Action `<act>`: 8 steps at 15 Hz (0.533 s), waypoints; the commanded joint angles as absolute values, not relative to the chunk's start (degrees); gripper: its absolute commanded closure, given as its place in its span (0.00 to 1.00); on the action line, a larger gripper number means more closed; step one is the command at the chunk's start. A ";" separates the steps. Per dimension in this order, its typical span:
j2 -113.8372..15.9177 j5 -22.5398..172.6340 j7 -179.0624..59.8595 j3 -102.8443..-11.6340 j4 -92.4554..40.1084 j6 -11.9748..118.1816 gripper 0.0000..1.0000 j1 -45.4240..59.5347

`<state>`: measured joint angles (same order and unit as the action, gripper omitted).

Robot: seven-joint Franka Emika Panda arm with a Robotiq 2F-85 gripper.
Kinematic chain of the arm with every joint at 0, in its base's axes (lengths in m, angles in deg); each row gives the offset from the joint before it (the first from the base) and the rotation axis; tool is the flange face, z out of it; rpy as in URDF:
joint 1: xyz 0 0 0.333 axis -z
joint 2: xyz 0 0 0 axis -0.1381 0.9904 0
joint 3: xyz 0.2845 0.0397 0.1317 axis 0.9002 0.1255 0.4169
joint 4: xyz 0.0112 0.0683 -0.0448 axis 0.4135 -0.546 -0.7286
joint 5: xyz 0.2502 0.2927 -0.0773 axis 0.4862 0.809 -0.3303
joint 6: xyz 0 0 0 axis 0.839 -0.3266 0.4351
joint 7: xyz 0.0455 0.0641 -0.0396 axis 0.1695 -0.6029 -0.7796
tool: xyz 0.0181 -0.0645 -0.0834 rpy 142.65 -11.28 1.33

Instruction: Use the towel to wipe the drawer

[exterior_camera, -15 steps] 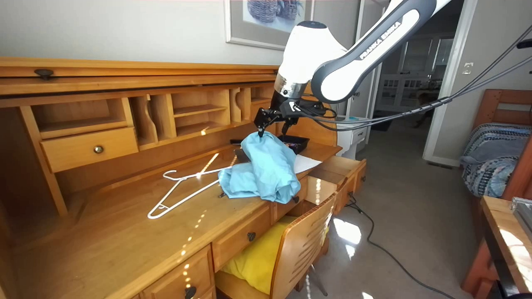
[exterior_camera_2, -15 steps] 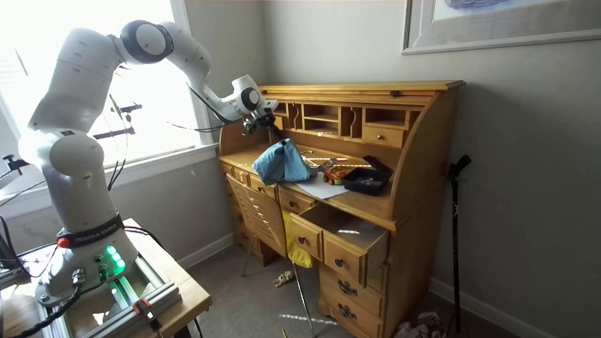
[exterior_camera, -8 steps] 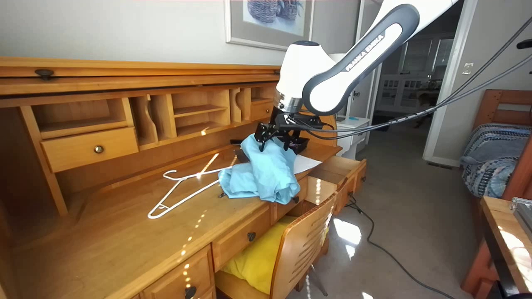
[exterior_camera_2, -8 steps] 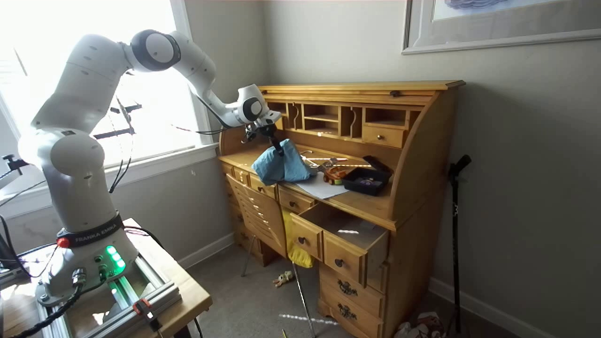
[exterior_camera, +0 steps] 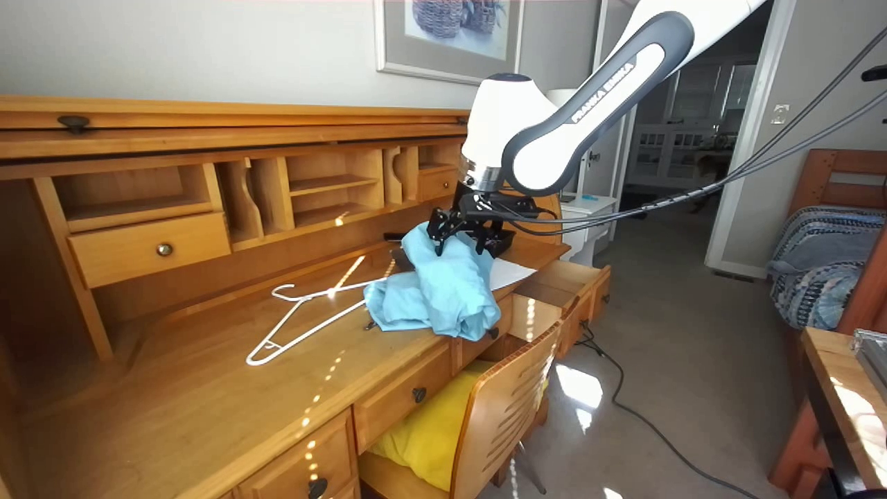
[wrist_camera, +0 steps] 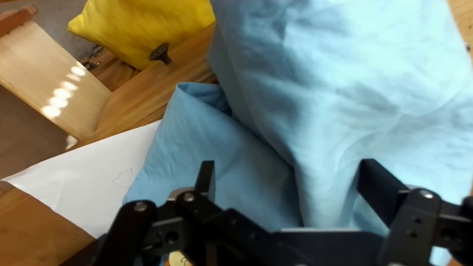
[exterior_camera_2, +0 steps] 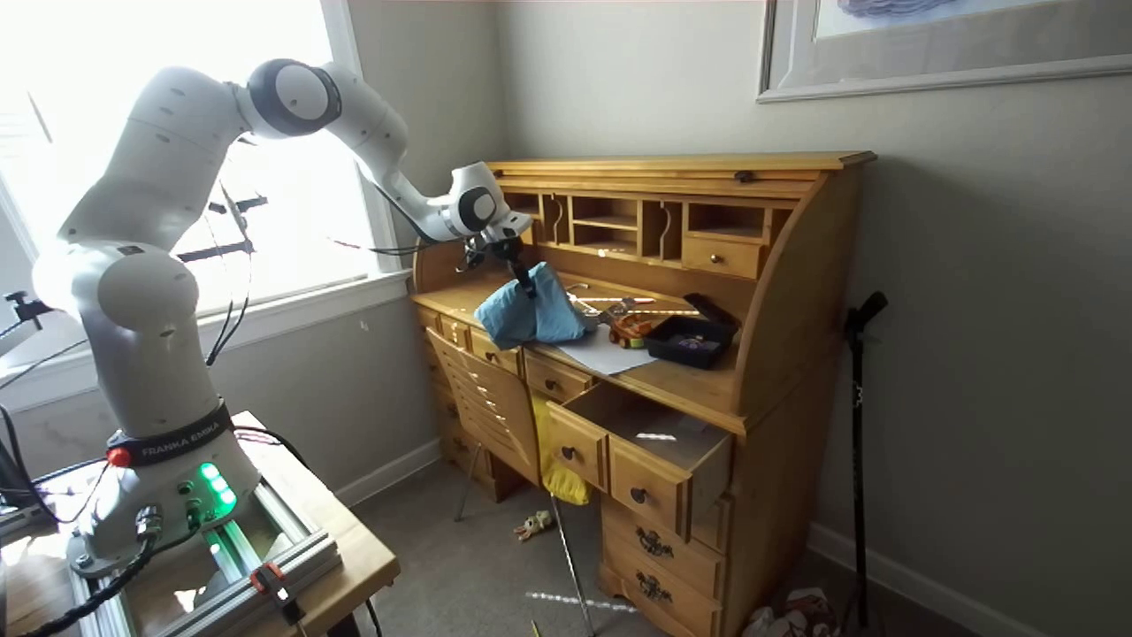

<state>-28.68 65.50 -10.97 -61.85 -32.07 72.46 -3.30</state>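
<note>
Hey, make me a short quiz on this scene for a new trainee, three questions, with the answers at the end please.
1. Open answer: in the wrist view, how do the jaws stand at the crumpled light-blue cloth towel?
2. True or false: the towel lies on the honey-brown wooden desktop, not inside the pulled-out brown wooden drawer.
3. Multiple choice: what rests on the slotted-back wooden chair? A) a white plastic hanger, B) a yellow fabric cushion, C) a black plastic box.

Key
1. Open, with the towel showing between them; whether they touch it is hard to tell.
2. True.
3. B.
</note>
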 commanded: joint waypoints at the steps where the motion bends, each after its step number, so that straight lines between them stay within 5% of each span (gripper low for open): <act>1: -21.66 66.29 -10.31 -64.75 -26.23 72.21 0.00 -4.92; 5: -16.31 68.56 -13.34 -62.26 -21.70 71.10 0.00 -3.84; 6: -15.29 68.68 -13.34 -62.05 -20.63 70.99 0.25 -4.09; 8: -14.19 68.74 -13.47 -61.77 -19.23 70.99 0.32 -4.41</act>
